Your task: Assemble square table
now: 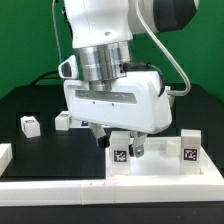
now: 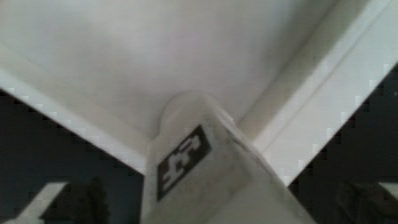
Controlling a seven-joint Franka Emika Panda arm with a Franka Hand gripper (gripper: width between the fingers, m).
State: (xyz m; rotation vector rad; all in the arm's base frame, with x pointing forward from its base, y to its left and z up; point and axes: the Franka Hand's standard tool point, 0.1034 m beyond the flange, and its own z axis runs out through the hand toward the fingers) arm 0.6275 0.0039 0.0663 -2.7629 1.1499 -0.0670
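The white square tabletop (image 1: 160,172) lies at the front of the exterior view, and in the wrist view it fills the background (image 2: 160,60). Two white tagged legs stand upright on it. One leg (image 1: 119,150) is under my hand and the other (image 1: 188,148) is toward the exterior view's right. My gripper (image 1: 124,146) straddles the first leg (image 2: 205,165). A dark finger (image 2: 63,203) shows on each side of it with a gap, so the gripper is open and grips nothing. Two more legs (image 1: 29,125) (image 1: 62,120) lie loose on the black table.
A long white border rail (image 1: 60,190) runs along the front, and another rail end (image 1: 5,155) shows at the exterior view's left. The robot's bulky white wrist (image 1: 110,95) hides the table's middle. A green wall stands behind.
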